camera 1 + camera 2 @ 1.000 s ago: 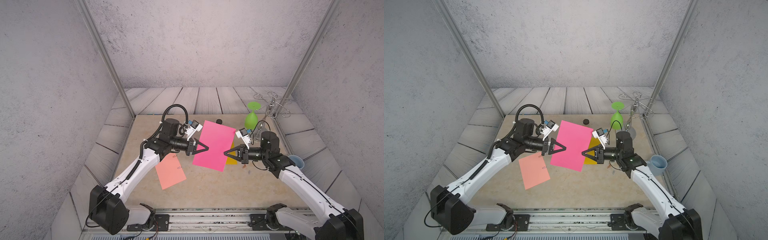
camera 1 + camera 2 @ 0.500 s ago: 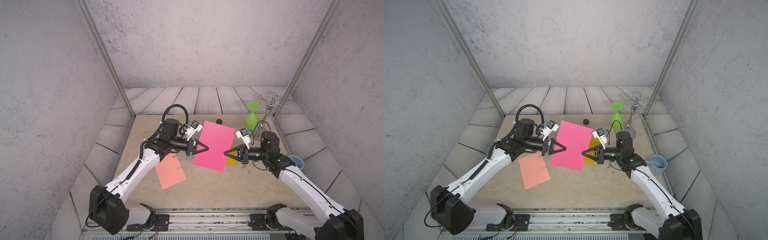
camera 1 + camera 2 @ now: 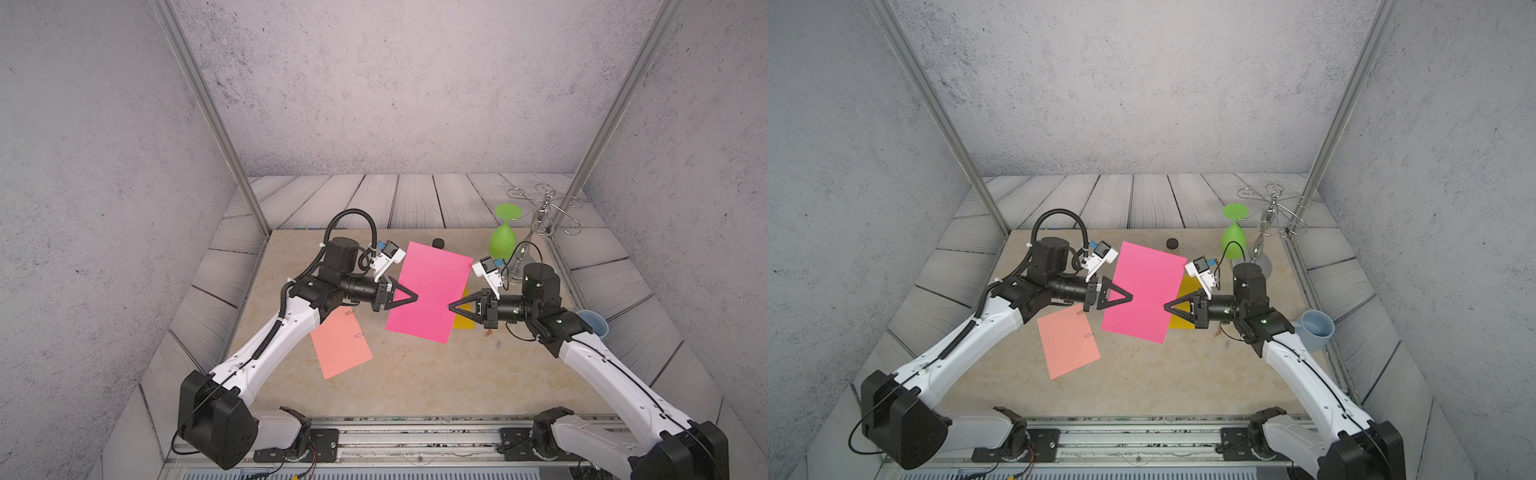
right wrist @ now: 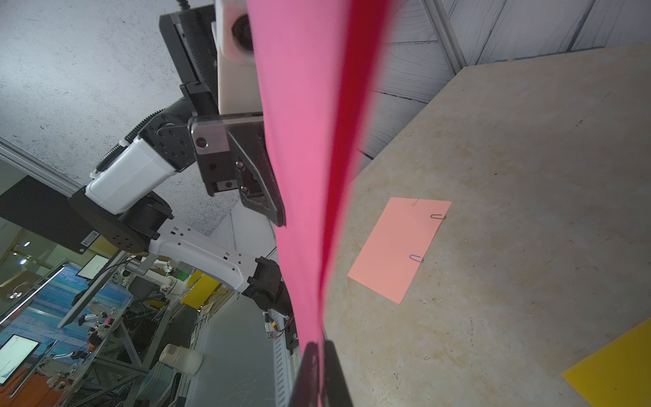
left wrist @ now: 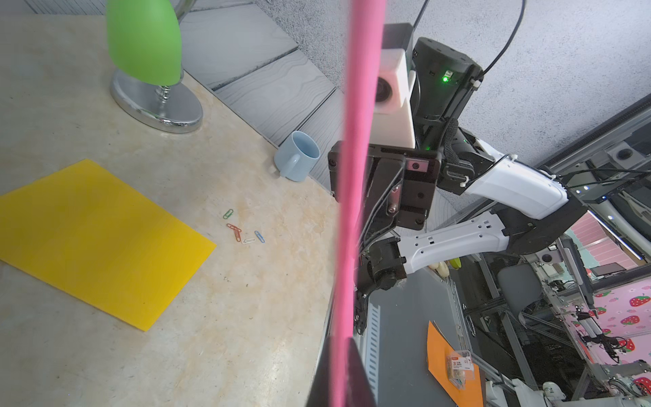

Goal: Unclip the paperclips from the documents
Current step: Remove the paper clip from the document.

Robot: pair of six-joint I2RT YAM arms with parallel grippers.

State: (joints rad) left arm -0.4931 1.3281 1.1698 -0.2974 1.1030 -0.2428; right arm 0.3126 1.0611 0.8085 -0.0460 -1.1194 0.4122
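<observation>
Pinching thin rectangular magenta paper (image 3: 432, 278), left fingers (image 3: 412, 296) face right fingers (image 3: 454, 307).

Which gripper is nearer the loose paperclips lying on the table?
Right. The right gripper, shut on the magenta sheet, hangs close to the loose paperclips; the left gripper grips the sheet's opposite edge, farther off.

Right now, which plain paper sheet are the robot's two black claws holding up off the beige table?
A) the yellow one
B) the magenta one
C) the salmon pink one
B: the magenta paper sheet is pinched at opposite edges by the left gripper and the right gripper and hangs clear of the beige table, while the salmon pink sheet and the yellow sheet lie flat on it.
</observation>
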